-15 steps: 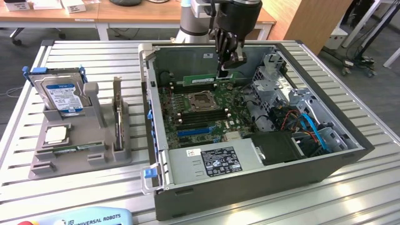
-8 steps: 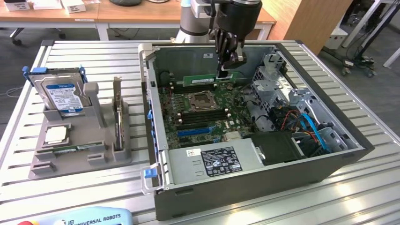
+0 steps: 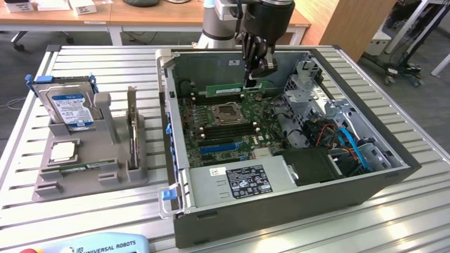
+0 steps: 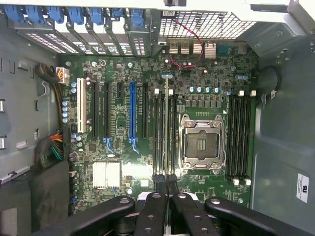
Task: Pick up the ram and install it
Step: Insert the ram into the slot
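Gripper (image 3: pixel 253 80) clamped on the ram (image 3: pixel 225 91) inside the open computer case (image 3: pixel 281 211).
Exterior view: the jaws are pinched together on the top edge of the green stick near one end. The stick lies level, above the motherboard (image 3: pixel 232 132) and on the near side of the processor socket (image 3: pixel 226 112). The same view has a grey stand (image 3: pixel 91 176) on the slatted table (image 3: pixel 105 63) at its left, well apart from the case, holding an upright hard drive (image 3: pixel 70 105) and a flat processor chip (image 3: pixel 63 152). Wrist view: the ram (image 4: pixel 167 123) is edge-on, a thin line running out from the gripper (image 4: pixel 167 179). It lines up with the long memory slots (image 4: pixel 158 132) just beside the socket (image 4: pixel 202 142). Can't tell whether it touches a slot.
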Motion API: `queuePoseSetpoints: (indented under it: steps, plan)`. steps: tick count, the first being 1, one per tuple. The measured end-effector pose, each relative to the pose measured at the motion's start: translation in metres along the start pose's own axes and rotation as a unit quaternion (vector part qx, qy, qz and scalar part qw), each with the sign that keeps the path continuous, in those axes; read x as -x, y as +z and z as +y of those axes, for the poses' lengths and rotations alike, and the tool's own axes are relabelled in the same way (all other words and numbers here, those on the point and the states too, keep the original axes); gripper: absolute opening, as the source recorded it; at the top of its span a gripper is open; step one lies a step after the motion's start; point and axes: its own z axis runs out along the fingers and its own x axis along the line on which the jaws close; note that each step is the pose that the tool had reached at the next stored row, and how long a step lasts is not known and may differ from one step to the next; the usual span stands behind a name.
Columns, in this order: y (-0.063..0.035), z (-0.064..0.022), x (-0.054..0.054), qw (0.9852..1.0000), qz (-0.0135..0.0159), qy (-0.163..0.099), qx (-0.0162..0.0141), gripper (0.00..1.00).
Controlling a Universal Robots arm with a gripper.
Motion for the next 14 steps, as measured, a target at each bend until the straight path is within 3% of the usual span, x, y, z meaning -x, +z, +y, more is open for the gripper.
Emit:
queuePoseSetpoints:
  steps: [4,5,6,7,8,11,14]
  plan:
    - [0.0,0.0,0.0,1.0,0.0,0.0,0.0007,0.11]
    - [0.0002,0.0,0.0001,1.0,-0.0001,0.0,0.0035,0.11]
    - [0.0001,-0.0001,0.0001,1.0,0.0,0.0,0.0083,0.11]
    - [0.0,-0.0002,0.0,0.9997,0.0001,0.001,0.0239,0.11]
    - [0.0001,-0.0003,0.0,0.9996,0.0001,0.001,0.0295,0.11]
    - [0.0007,-0.0003,0.0,0.9995,-0.0001,0.001,0.0306,0.11]
    - [0.003,-0.0002,-0.0001,0.9995,-0.0031,0.001,0.0306,0.11]
